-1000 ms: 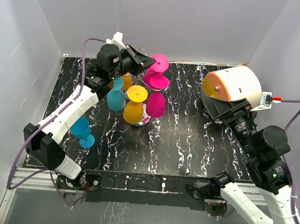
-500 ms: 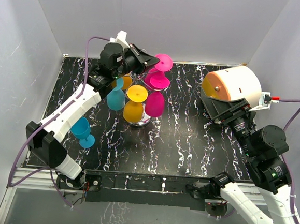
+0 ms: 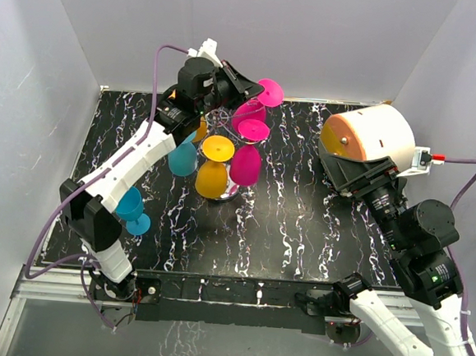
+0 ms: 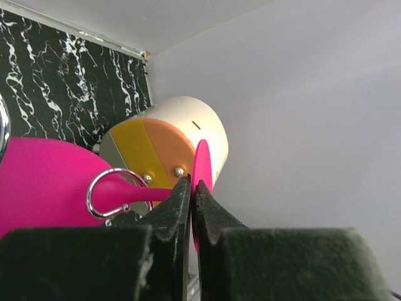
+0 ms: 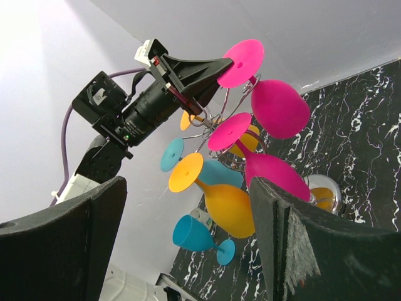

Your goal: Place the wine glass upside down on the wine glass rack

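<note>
**Nearly hung: pink glass pinched by its foot at the top of the rack**

The magenta wine glass (image 3: 247, 111) hangs bowl-down at the 1 o'clock side of the wine glass rack (image 3: 224, 192). Its stem is threaded through one chrome scroll loop (image 4: 116, 191). The left hand (image 3: 257, 89) is closed on the rim of the glass's flat foot (image 5: 244, 63), with both fingers clamped on the thin disc.

The glass looks like moulded plastic, so it is probably light, stiff and smooth, and unlikely to shatter. The foot is a narrow thing to hold. A pinch at its edge could let the glass swivel, since the bowl carries most of the weight below. A surer grip would be deeper on the disc or on the stem just under it.

The rack is crowded. A second magenta glass (image 3: 247, 164) hangs right below, a yellow glass (image 3: 212, 176) at 6 o'clock and a teal glass (image 3: 183, 157) at 9 o'clock. The wire stand will likely rock if bumped.

Another teal glass (image 3: 128, 206) stands on the counter (image 3: 300, 224) at 8 o'clock. A white-and-orange cylinder (image 3: 369, 132) sits at 3 o'clock, well apart. The right hand (image 5: 188, 213) is spread open and empty.
</note>
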`<action>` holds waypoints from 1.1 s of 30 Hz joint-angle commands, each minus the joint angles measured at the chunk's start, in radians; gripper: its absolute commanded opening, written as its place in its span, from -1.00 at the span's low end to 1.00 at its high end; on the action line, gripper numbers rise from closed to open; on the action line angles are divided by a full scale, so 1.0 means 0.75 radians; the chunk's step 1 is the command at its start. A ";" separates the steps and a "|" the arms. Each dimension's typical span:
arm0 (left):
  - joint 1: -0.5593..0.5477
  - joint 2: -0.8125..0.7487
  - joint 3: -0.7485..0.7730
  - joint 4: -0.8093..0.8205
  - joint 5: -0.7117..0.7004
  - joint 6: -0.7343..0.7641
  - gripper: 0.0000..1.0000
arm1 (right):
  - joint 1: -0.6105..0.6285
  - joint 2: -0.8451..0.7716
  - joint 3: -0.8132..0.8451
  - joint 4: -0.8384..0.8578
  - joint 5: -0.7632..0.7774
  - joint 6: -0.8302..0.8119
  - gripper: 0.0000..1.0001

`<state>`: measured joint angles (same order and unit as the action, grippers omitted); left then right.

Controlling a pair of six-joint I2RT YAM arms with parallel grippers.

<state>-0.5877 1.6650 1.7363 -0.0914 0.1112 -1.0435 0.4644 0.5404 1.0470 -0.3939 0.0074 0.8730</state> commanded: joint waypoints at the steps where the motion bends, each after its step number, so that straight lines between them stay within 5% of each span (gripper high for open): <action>1: -0.005 0.018 0.125 -0.023 -0.053 0.066 -1.00 | 0.004 -0.016 0.005 0.033 0.021 -0.004 0.54; 33: 0.000 0.038 0.221 -0.210 -0.342 0.270 -0.77 | 0.004 -0.029 -0.005 0.022 0.032 -0.005 0.55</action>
<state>-0.5930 1.7218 1.8534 -0.2539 -0.0799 -0.8814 0.4644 0.5289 1.0443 -0.3969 0.0166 0.8730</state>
